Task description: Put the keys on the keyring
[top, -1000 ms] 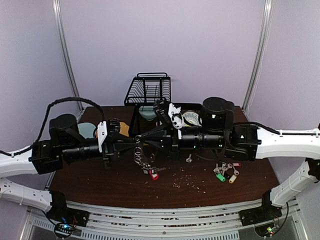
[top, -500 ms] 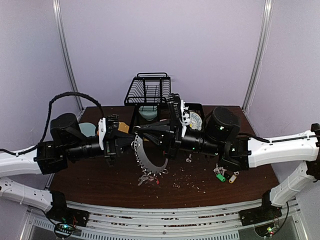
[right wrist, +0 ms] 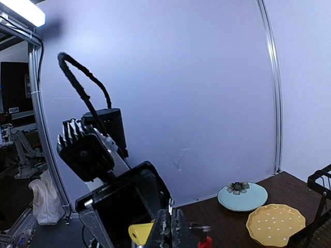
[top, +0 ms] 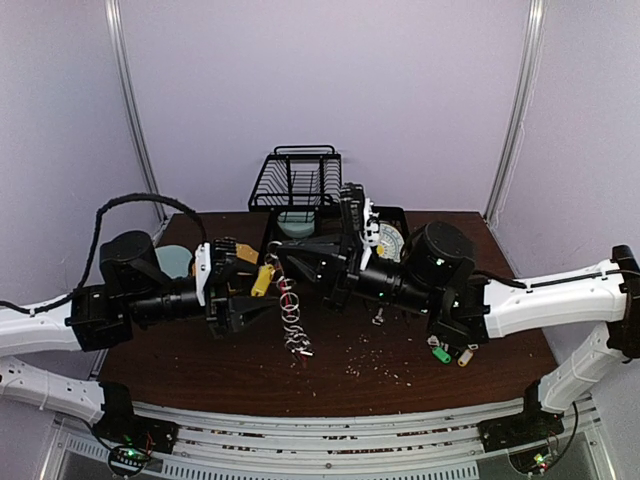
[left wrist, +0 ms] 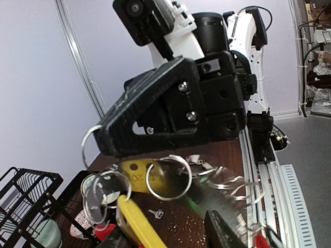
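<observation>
Silver keys (top: 299, 347) hang in a small cluster at the bottom of the keyring (top: 290, 318). The ring is held up above the surface (top: 190, 365), between your two arms, and is turned almost edge-on to the top camera. So I judge you are in the middle of the threading step: one arm holds the ring up while the other works at it.

On the left, your left gripper (top: 238, 292) shows its jaws standing apart in its wrist view, and I cannot tell if anything lies between them. A yellow tag (top: 263, 278) sits just beside them, near the top of the ring. On the right, your right gripper (top: 284, 262) has its jaws closed. The keyring hangs from their tip, so they seem to pinch its upper arc.

The next move, I think, asks you to bring the left jaws onto a key or onto the split of the ring gently, because the ring hangs free and can swing.

Your left arm reaches in from the left, with the forearm nearly level and low over the surface. Your right arm stretches in from the right and ends just above and behind the left tip. The two tips are near each other, and I see no contact between them.
</observation>
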Action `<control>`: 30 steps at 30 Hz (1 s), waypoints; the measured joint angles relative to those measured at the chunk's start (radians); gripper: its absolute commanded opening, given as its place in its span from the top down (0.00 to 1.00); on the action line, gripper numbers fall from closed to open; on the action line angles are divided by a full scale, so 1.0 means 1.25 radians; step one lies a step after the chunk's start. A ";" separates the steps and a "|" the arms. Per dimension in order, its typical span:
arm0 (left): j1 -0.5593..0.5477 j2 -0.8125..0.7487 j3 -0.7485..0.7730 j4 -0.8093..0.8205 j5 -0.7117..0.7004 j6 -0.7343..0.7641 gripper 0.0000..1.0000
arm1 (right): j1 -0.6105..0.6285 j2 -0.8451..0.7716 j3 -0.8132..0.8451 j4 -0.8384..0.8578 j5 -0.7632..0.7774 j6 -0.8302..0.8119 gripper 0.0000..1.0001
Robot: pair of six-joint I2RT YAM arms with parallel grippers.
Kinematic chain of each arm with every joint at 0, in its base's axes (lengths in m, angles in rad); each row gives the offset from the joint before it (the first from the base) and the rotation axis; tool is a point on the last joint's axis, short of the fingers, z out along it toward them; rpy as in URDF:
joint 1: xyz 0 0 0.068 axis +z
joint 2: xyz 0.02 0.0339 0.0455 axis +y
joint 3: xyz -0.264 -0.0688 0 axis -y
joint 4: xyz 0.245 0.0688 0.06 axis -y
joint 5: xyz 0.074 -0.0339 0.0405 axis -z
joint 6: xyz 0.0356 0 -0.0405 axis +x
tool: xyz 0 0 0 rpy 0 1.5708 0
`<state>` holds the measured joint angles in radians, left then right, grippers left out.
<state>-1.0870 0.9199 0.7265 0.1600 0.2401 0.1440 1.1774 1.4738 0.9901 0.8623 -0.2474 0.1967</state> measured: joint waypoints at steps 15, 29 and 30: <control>-0.001 -0.139 -0.065 -0.102 -0.154 -0.016 0.47 | -0.027 -0.178 0.012 -0.361 0.010 -0.117 1.00; -0.001 -0.089 -0.075 -0.106 -0.160 -0.048 0.43 | -0.022 -0.237 -0.193 -0.601 0.126 0.060 1.00; -0.001 -0.085 -0.075 -0.107 -0.160 -0.048 0.43 | -0.021 -0.234 -0.205 -0.611 0.131 0.077 1.00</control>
<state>-1.0885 0.8139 0.6327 0.0269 0.0402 0.0841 1.1507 1.1809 0.7334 0.0982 -0.0834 0.2932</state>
